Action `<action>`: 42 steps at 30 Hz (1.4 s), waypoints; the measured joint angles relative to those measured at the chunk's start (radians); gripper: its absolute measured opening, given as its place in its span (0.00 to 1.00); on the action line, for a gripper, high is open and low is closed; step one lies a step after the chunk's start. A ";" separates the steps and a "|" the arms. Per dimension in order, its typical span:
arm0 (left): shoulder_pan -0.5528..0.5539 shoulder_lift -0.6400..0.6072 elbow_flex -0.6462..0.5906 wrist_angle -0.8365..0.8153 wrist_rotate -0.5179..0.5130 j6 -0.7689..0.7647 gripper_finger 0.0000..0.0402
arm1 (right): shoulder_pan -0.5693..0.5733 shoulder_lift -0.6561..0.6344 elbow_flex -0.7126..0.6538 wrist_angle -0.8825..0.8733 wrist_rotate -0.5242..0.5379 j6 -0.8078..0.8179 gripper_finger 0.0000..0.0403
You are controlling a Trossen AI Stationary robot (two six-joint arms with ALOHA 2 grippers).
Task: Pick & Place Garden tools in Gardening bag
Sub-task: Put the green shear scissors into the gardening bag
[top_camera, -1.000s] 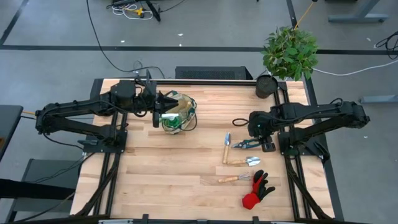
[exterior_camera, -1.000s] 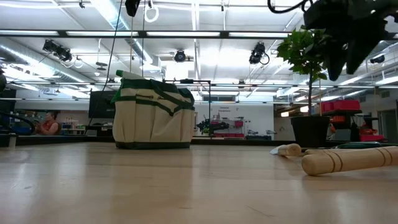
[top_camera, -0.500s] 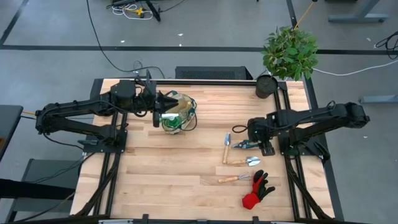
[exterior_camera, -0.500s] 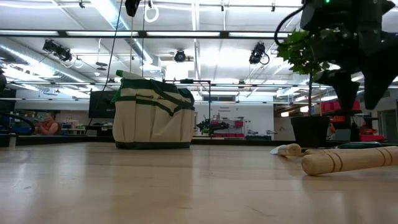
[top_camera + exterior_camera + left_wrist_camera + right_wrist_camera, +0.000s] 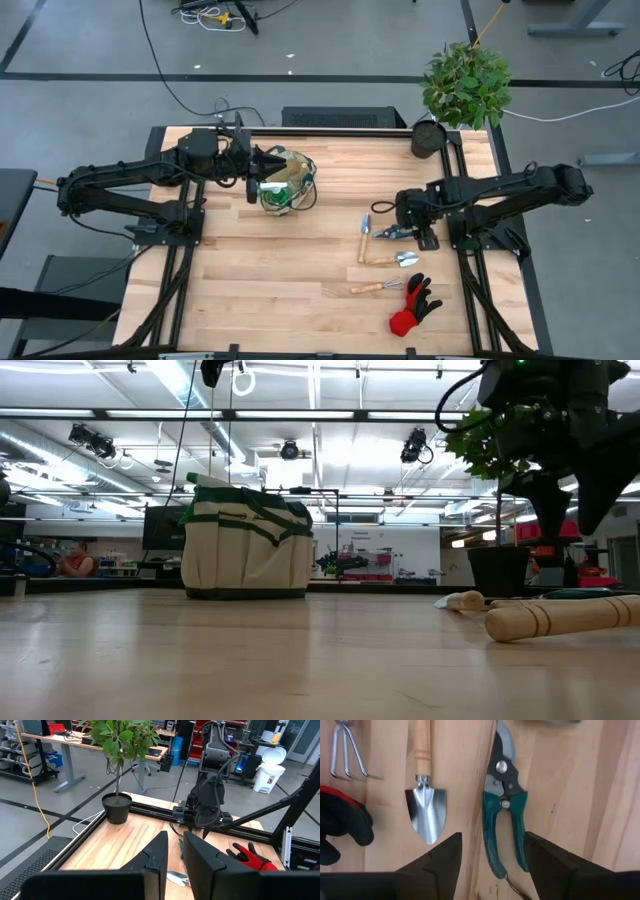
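Your right gripper (image 5: 404, 214) hangs over the green-handled pruning shears (image 5: 504, 815), jaws about half open and holding nothing. In the right wrist view the two fingers (image 5: 435, 865) straddle the shears' handles with bare wood showing on both sides, so no contact yet. The low view shows the same gripper (image 5: 568, 525) above the table, clear of the tools.

Your left gripper (image 5: 252, 172) hovers high over the gardening bag (image 5: 285, 180), above the bag's left side. Its fingers (image 5: 155, 860) stand narrowly apart in the left wrist view; nothing shows between them, and they do not pinch the bag's edge.

The bag is on the left half of the table (image 5: 260, 260), near the far edge, upright in the low view (image 5: 247, 545). The shears lie right of centre (image 5: 397, 232), with a wooden-handled trowel (image 5: 426, 795) just beside them, blade toward the camera in the wrist view. A small hand rake (image 5: 347, 752) and the red-and-black glove (image 5: 414, 305) lie nearer the front right corner. Another small tool (image 5: 365, 232) lies just left of the shears.

The potted plant (image 5: 462, 88) stands at the far right corner. Open board runs between the bag and the tools, and across the whole front left.
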 joint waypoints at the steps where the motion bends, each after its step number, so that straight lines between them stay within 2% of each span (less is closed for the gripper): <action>1: 0.000 0.000 0.000 0.000 0.000 0.000 0.16 | 0.000 0.000 0.009 -0.002 0.000 0.000 0.53; 18: 0.000 0.000 0.000 -0.001 -0.008 0.003 0.16 | 0.000 0.020 0.175 -0.136 0.001 0.027 0.53; 25: 0.000 0.000 0.000 -0.001 -0.007 0.001 0.16 | 0.000 0.130 0.177 -0.149 0.035 0.027 0.53; 42: 0.000 0.000 0.000 -0.015 -0.007 0.002 0.16 | 0.000 0.361 0.177 -0.134 0.027 0.053 0.53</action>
